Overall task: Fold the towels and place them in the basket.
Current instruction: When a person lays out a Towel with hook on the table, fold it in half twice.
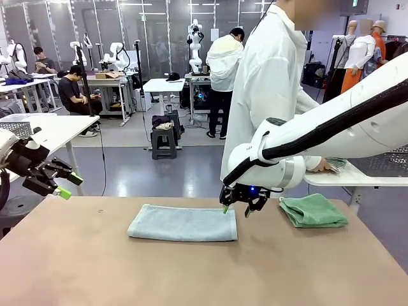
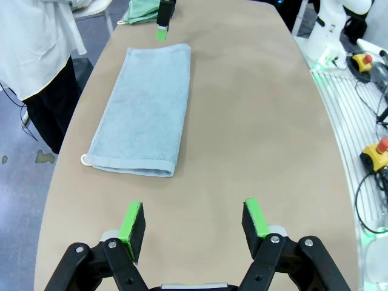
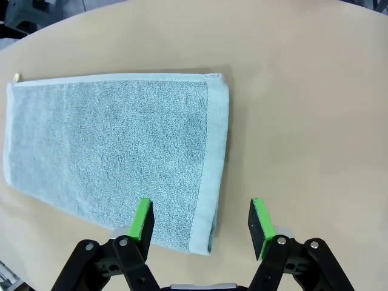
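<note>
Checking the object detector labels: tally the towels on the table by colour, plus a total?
Pale blue-grey towel: 1, folded flat mid-table
Mint green towel: 1, bunched at the table's right edge
Total: 2 towels

Two towels lie on the bench [image 1: 76, 268]: one blue-grey towel [image 1: 183, 224] and one green towel [image 1: 313, 211]. Two grippers are here, left [image 1: 69, 185] and right [image 1: 236, 209].
</note>
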Available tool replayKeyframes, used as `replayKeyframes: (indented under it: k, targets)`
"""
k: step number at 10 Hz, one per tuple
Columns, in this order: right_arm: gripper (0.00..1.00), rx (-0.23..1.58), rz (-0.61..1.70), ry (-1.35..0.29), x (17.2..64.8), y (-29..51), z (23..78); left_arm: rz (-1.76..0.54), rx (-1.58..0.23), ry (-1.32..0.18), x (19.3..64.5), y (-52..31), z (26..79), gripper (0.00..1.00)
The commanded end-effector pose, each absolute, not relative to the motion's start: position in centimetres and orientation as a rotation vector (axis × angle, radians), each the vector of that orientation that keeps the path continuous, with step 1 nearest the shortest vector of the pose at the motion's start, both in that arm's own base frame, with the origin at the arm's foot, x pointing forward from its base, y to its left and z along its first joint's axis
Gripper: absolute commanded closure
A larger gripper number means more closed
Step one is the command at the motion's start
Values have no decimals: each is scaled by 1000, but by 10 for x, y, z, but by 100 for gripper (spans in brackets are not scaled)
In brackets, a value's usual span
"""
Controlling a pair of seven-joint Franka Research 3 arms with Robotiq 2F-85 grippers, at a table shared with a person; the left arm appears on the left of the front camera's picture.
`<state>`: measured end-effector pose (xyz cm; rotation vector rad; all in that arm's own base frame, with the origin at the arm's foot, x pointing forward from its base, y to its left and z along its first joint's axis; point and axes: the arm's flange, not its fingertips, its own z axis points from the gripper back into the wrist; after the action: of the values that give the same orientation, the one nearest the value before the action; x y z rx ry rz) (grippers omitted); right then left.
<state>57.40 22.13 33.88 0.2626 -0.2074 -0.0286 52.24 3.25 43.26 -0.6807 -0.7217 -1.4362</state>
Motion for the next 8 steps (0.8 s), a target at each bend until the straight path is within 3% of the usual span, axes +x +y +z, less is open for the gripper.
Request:
replayKeyframes:
  k: [1, 8]
  targets:
    - [21, 263, -21, -204, 571, 219, 341, -1437, -676, -724, 520, 31, 435, 19]
    - [21, 227, -68, -211, 578, 228, 330, -1437, -676, -724, 520, 31, 435, 19]
